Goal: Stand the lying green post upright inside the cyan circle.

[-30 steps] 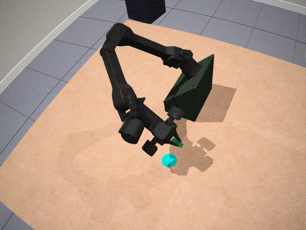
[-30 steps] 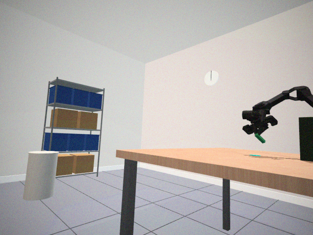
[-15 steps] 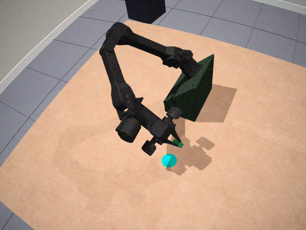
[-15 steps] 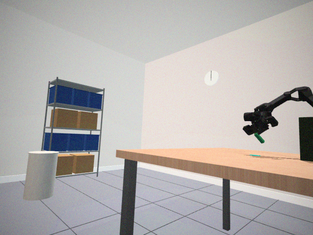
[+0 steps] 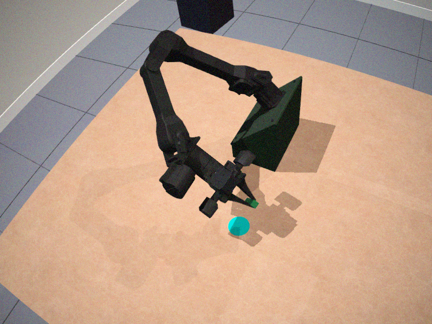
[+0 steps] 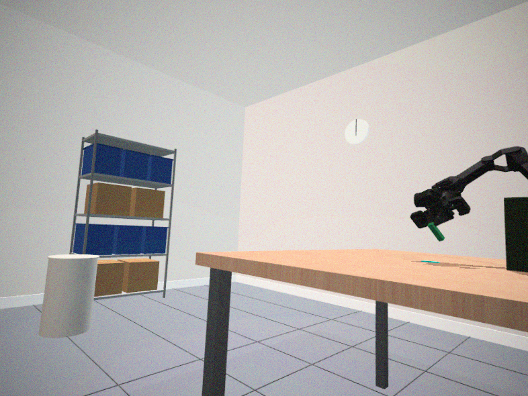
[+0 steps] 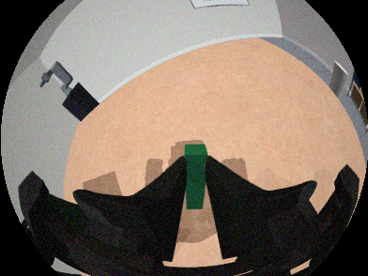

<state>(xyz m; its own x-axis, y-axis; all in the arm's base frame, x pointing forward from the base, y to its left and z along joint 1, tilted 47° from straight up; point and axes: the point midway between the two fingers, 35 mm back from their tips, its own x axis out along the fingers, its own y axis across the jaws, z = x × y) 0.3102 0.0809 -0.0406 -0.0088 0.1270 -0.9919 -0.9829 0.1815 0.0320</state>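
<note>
Gripper (image 5: 254, 203) (image 6: 429, 223) (image 7: 195, 161) clamped on green post (image 5: 252, 203) (image 6: 436, 232) (image 7: 195, 178), post tilted in air above table (image 5: 167, 216) (image 6: 298, 264) (image 7: 225, 94), not yet at cyan circle (image 5: 238, 225) (image 6: 429, 261), prob. held up w/ room to swing upright b4 lowering.

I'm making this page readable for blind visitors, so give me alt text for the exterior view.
A black robot arm's gripper holds a green post, tilted, above a wooden table marked with a cyan circle. Behind, shelving carries blue and brown boxes; a pale cylinder stands at left and a round clock hangs on the wall.
</note>
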